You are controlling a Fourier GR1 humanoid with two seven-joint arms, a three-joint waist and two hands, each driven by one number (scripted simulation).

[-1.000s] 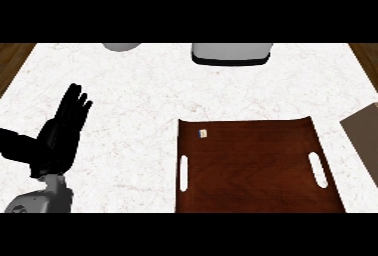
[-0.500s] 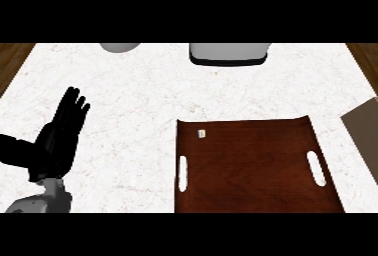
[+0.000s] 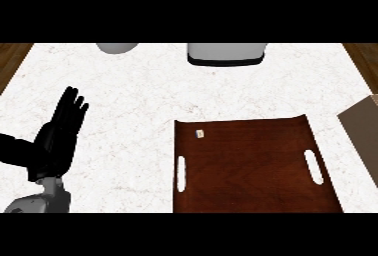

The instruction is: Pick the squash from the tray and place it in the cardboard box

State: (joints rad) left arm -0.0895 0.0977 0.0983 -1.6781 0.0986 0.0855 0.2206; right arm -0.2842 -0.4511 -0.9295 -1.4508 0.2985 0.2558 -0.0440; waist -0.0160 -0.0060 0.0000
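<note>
We look steeply down on a white marble counter top (image 3: 192, 90) with faint veining, evenly lit. Along its far edge we see a pale grey rounded object (image 3: 117, 47) and a grey container with a dark base (image 3: 225, 53), both cut off. Dark wooden floor (image 3: 13, 55) shows at both upper corners.

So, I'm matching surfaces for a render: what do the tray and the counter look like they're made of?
The tray looks like dark reddish-brown wood with a smooth, faintly glossy finish; grain lines show across it. The counter looks like white stone, perhaps marble, given its faint mottled veining, though it could be laminate.
</note>
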